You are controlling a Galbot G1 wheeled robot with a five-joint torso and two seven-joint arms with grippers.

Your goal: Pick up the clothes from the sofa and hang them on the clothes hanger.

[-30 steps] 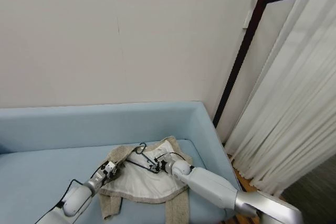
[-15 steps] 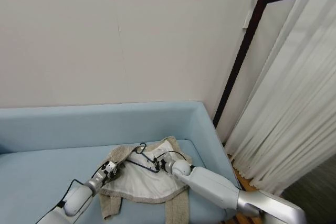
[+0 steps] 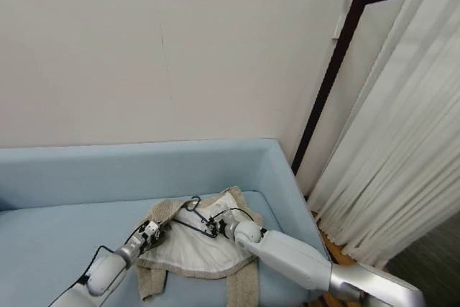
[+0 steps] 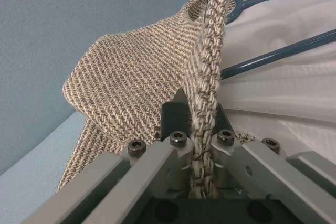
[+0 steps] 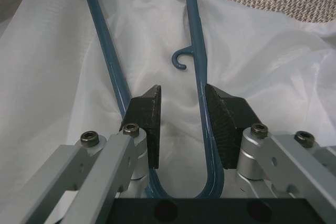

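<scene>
A beige knit garment (image 3: 188, 253) with a white lining lies on the light blue sofa (image 3: 65, 242), with a blue wire hanger (image 3: 198, 218) on top of it. My left gripper (image 3: 152, 234) is shut on the garment's knit edge (image 4: 207, 77), which runs up between its fingers (image 4: 178, 140). My right gripper (image 3: 215, 226) rests on the white lining at the hanger's end. Its pads (image 5: 151, 124) stand open, with one wire of the hanger (image 5: 199, 93) running along the inside of one pad and the hanger's bend lying under the jaws.
A dark clothes rack (image 3: 336, 62) stands past the sofa's right arm, against the wall. White curtains (image 3: 402, 156) hang to its right. The sofa seat to the left of the garment is bare.
My right arm has edged slightly upward. The left gripper and the garment have stayed where they were.
</scene>
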